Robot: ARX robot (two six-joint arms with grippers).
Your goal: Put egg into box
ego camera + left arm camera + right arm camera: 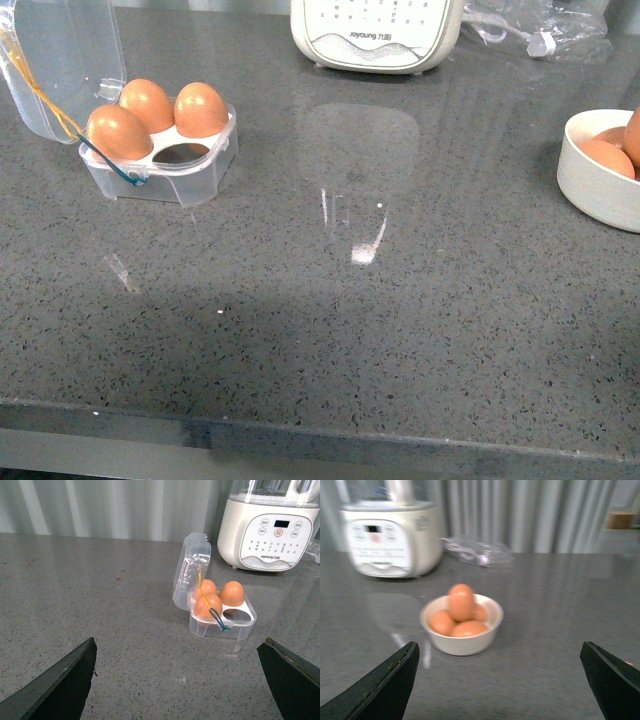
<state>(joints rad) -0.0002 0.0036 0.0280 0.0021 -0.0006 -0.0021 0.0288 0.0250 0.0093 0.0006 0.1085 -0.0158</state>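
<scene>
Right wrist view has the right claw (498, 645) spread wide with the top egg (461, 601) dead ahead in the bowl (445, 644), so I'd drop straight over it and pinch gently.

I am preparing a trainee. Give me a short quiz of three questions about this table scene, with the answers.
1. True or false: the lid of the box is shut.
2. How many eggs sit in the box? A: two. B: three. C: four.
3. Fill in: the other eggs lie in a white ____, right of the box in the front view.
Key: 1 false, it stands open. 2 B, one cell is empty. 3 bowl.
</scene>
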